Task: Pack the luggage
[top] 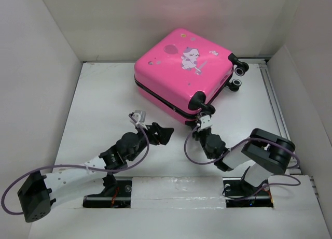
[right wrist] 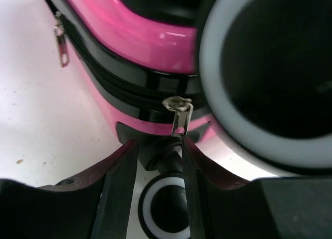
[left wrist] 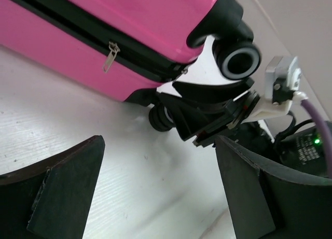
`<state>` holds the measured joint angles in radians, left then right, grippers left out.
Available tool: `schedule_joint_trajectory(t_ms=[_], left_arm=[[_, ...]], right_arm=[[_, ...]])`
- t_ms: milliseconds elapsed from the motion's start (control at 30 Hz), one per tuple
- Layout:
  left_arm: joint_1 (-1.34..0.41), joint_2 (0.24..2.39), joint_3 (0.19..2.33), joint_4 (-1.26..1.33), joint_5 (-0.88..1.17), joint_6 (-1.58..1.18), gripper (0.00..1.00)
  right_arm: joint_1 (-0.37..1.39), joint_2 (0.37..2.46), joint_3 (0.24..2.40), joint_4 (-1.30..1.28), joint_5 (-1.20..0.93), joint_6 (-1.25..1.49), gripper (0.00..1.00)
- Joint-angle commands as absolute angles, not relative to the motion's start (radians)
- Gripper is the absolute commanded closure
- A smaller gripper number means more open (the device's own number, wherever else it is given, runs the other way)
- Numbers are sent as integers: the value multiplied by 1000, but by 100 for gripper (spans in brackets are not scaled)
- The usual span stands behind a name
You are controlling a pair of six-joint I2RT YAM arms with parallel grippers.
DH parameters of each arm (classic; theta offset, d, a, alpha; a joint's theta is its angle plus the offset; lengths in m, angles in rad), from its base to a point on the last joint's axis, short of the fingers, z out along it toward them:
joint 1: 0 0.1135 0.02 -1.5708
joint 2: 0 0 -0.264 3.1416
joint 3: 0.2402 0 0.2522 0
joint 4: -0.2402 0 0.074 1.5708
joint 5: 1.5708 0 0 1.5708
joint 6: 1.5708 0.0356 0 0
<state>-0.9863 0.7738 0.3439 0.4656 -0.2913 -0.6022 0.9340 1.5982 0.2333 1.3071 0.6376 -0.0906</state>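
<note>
Arms: white shells, black joints
Cables: purple loops
Fingers: black, wedge-shaped
Wrist camera: grey box

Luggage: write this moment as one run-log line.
luggage closed | left gripper open, clear | right gripper closing at zipper pull

The suitcase is hot pink with a white cartoon animal print; its zipper is black, its wheels black and white, the table white.

The desk is viewed from above, facing 12 o'clock. The 5 o'clock corner wheel of the luggage is shared by both wrist views, the right closest.
</note>
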Motion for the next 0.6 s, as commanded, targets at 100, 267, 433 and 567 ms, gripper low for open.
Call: schedule_joint_trajectory(t_ms=[100,267,433,567], left_arm=[[-982,808,330,558,-236,-600,17],[-982,770,321,558,-236,-600,18],[-982,761,311,558,-249,-600,20],[-982,782,311,568,-238,-600,21]], right_arm=[[936,1552,270,1810,586,-204,55],[927,1543,302,1810,586,-270,58],[917,1520,302,1810,586,-302,60],[917,1496,302,1810,566,-311,62]])
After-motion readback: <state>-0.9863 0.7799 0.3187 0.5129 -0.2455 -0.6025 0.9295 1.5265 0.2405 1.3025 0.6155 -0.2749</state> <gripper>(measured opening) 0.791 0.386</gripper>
